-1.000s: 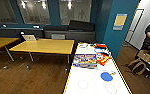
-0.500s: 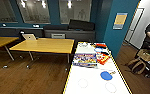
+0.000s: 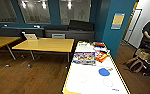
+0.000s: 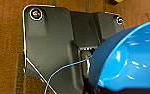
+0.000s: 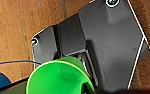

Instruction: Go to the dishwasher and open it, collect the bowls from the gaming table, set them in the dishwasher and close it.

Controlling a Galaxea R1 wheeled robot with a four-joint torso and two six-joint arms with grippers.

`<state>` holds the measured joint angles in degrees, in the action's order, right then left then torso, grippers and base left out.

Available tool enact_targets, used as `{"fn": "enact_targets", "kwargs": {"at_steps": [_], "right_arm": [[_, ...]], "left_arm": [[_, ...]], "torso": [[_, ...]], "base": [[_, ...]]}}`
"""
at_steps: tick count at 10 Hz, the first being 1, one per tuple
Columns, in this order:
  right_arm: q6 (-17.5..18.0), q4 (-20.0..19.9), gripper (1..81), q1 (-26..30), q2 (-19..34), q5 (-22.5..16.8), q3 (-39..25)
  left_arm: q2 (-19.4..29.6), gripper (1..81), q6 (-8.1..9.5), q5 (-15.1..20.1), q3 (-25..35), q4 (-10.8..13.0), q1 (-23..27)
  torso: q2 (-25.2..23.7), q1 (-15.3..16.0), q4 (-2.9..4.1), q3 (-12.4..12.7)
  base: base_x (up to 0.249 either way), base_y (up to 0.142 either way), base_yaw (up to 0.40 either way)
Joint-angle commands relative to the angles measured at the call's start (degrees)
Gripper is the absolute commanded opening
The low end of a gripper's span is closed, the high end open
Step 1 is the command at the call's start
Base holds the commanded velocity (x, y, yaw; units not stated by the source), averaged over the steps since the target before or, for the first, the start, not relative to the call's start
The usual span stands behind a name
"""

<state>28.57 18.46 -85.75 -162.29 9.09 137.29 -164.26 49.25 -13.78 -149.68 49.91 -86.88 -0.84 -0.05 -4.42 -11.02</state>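
the robot is picking up bowls from the long white table [image 3: 91, 80] at the lower right of the head view; a blue table-tennis paddle sits there; the left gripper [image 4: 91, 86] is clamped on a shiny blue bowl [image 4: 131, 60]; the right gripper [image 5: 87, 87] is clamped on a small green bowl [image 5: 57, 77]; both must go in the dishwasher.

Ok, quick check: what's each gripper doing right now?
Left: shut on the blue bowl.
Right: shut on the green bowl.

Games box [image 3: 84, 58] and packets [image 3: 101, 55] crowd the gaming table's [image 3: 91, 82] far half.
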Motion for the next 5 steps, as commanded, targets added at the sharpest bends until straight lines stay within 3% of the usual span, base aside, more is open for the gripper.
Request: {"fn": "enact_targets", "kwargs": {"at_steps": [1,5], "right_arm": [[-0.1,1.1,1.0,1.7,0.3,-2.4,-0.6],[-0.1,2.5,1.0,1.5,-0.2,-2.4,-0.5]], "left_arm": [[0.7,1.0,-0.56,1.6,0.1,0.8,1.3],[0.6,1.0,-0.56,1.5,0.1,1.4,0.7]], "torso": [[0.0,0.1,0.00,0.0],[0.0,0.1,0.00,0.0]], "base": [[-0.141,0.000,0.000],[-0.143,0.000,0.000]]}}
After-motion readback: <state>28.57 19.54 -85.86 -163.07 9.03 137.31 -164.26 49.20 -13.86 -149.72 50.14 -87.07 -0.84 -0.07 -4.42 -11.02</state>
